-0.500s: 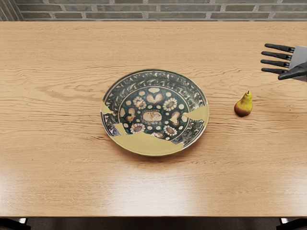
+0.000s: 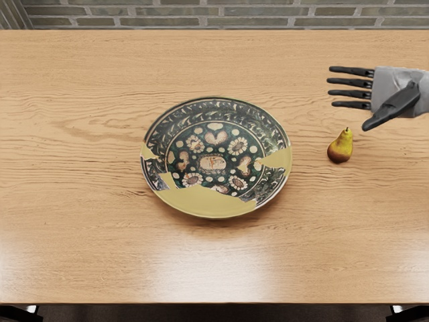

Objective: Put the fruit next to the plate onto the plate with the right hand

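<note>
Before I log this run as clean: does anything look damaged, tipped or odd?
Only the round dark patterned ceramic plate: plain yellow patches break its pattern at the front rim and both sides, like filled-in breaks. The small yellow-brown pear stands upright beside it; the open right robot hand hovers clear.

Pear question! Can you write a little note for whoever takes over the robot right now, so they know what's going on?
Right hand: open, fingers spread, holding nothing. In the head view it shows up and to the right of the pear, not touching it.
Left hand: not in view.
Pear: standing on the table, to the right of the plate, with a gap between them.
Plate: mid-table, no fruit on it.
Done: nothing yet; the pear is not grasped.
Left to do: bring the right hand to the pear, grasp it, carry it over and set it on the plate.
</note>
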{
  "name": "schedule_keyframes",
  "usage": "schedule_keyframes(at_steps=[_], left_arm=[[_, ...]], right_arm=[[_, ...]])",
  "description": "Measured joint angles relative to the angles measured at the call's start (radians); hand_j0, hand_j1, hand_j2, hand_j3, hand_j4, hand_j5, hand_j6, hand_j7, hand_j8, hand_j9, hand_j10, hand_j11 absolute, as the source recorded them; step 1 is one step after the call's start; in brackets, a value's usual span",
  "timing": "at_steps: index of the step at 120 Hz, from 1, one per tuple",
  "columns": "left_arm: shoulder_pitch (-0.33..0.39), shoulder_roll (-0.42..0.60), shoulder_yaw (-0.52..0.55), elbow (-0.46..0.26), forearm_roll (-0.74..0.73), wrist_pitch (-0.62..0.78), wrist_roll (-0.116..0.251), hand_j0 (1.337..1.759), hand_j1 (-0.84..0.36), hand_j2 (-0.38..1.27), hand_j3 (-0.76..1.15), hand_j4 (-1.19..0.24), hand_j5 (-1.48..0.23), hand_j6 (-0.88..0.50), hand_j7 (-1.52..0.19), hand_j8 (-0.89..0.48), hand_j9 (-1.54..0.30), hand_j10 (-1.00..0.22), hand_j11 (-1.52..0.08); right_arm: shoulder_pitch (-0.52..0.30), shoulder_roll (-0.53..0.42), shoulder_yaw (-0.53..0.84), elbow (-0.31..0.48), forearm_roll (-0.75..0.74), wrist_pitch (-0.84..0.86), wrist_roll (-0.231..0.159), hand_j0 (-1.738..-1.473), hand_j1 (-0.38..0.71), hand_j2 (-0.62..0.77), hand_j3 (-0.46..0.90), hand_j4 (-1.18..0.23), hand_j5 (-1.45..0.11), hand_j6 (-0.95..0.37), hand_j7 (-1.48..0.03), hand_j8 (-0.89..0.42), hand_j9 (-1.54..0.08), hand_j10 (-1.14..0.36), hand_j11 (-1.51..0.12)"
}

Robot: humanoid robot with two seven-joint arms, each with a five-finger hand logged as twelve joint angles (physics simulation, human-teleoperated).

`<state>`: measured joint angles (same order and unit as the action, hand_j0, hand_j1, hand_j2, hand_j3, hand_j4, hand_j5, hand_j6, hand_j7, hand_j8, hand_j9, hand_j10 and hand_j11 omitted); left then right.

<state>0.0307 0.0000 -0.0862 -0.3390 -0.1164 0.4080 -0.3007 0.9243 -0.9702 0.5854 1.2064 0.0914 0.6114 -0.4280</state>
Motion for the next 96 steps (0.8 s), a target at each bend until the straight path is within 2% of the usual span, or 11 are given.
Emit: schedule_keyframes(at_steps=[7, 18, 30, 41, 52, 71, 82, 96], left_arm=[[0.000, 0.000, 0.000, 0.000, 0.000, 0.000, 0.000, 1.658, 0.35, 0.00, 0.00, 0.00, 0.00, 0.00, 0.00, 0.00, 0.00, 0.00, 0.00], [0.000, 0.000, 0.000, 0.000, 0.000, 0.000, 0.000, 1.658, 0.35, 0.00, 0.00, 0.00, 0.00, 0.00, 0.00, 0.00, 0.00, 0.00, 0.00], [0.000, 0.000, 0.000, 0.000, 0.000, 0.000, 0.000, 1.658, 0.35, 0.00, 0.00, 0.00, 0.00, 0.00, 0.00, 0.00, 0.00, 0.00, 0.00], [0.000, 0.000, 0.000, 0.000, 0.000, 0.000, 0.000, 1.658, 0.35, 0.00, 0.00, 0.00, 0.00, 0.00, 0.00, 0.00, 0.00, 0.00, 0.00], [0.000, 0.000, 0.000, 0.000, 0.000, 0.000, 0.000, 1.658, 0.35, 0.00, 0.00, 0.00, 0.00, 0.00, 0.00, 0.00, 0.00, 0.00, 0.00], [0.000, 0.000, 0.000, 0.000, 0.000, 0.000, 0.000, 1.658, 0.35, 0.00, 0.00, 0.00, 0.00, 0.00, 0.00, 0.00, 0.00, 0.00, 0.00], [0.000, 0.000, 0.000, 0.000, 0.000, 0.000, 0.000, 1.658, 0.35, 0.00, 0.00, 0.00, 0.00, 0.00, 0.00, 0.00, 0.00, 0.00, 0.00], [0.000, 0.000, 0.000, 0.000, 0.000, 0.000, 0.000, 1.658, 0.35, 0.00, 0.00, 0.00, 0.00, 0.00, 0.00, 0.00, 0.00, 0.00, 0.00]], right_arm=[[-0.001, -0.065, 0.013, 0.120, -0.020, 0.000, 0.002, -1.658, -0.35, 0.00, 0.00, 0.00, 0.00, 0.00, 0.00, 0.00, 0.00, 0.00, 0.00], [0.005, -0.115, 0.032, 0.244, -0.081, -0.035, 0.004, -1.658, -0.35, 0.00, 0.00, 0.00, 0.00, 0.00, 0.00, 0.00, 0.00, 0.00, 0.00], [0.015, -0.131, 0.043, 0.343, -0.224, -0.231, 0.004, -1.658, -0.35, 0.00, 0.00, 0.00, 0.00, 0.00, 0.00, 0.00, 0.00, 0.00, 0.00], [-0.001, -0.125, 0.037, 0.395, -0.399, -0.442, 0.004, -1.658, -0.35, 0.00, 0.00, 0.00, 0.00, 0.00, 0.00, 0.00, 0.00, 0.00, 0.00], [-0.015, -0.104, 0.023, 0.408, -0.539, -0.545, 0.005, -1.658, -0.35, 0.00, 0.00, 0.00, 0.00, 0.00, 0.00, 0.00, 0.00, 0.00, 0.00], [-0.049, 0.019, -0.022, 0.370, -0.800, -0.737, 0.005, -1.658, -0.35, 0.00, 0.00, 0.00, 0.00, 0.00, 0.00, 0.00, 0.00, 0.00, 0.00], [-0.088, 0.069, -0.032, 0.351, -0.865, -0.842, 0.005, -1.658, -0.35, 0.00, 0.00, 0.00, 0.00, 0.00, 0.00, 0.00, 0.00, 0.00, 0.00], [-0.122, 0.163, -0.041, 0.274, -0.894, -0.896, 0.005, -1.658, -0.35, 0.00, 0.00, 0.00, 0.00, 0.00, 0.00, 0.00, 0.00, 0.00, 0.00]])
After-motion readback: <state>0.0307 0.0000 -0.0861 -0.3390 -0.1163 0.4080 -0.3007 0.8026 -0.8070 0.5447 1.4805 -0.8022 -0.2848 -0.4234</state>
